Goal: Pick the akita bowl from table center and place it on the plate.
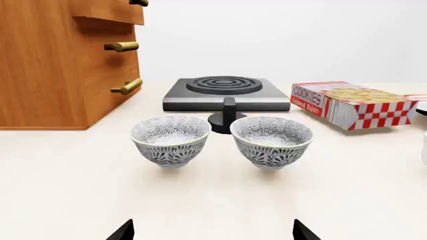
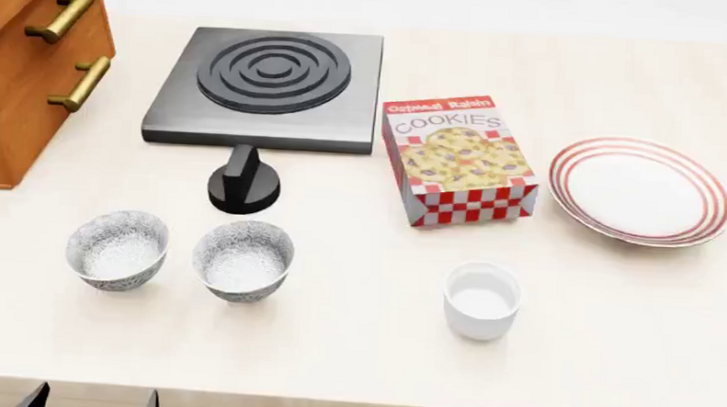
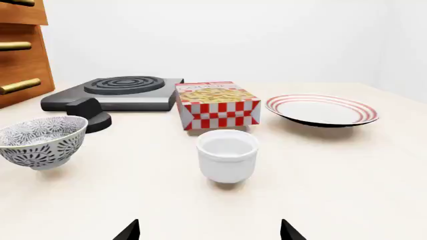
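On the pale worktop (image 2: 356, 369) two speckled bowls stand side by side near the front left: the akita bowl (image 2: 243, 260) nearer the centre and its twin bowl (image 2: 118, 250) to its left, just apart. Behind them a black knob (image 2: 243, 181) sits in front of a dark single-ring hob (image 2: 268, 86). A cookie box (image 2: 459, 160) lies right of the hob, and the red-ringed plate (image 2: 640, 190) lies further right, empty. A plain white cup (image 2: 482, 301) stands in front of the box. A wooden drawer cabinet (image 2: 32, 69) with brass handles fills the left corner.

The cookie box (image 2: 459, 160) reads "COOKIES" in big letters on its top face. Above that, smaller print says "Oatmeal Raisin". Nothing else carries readable text.
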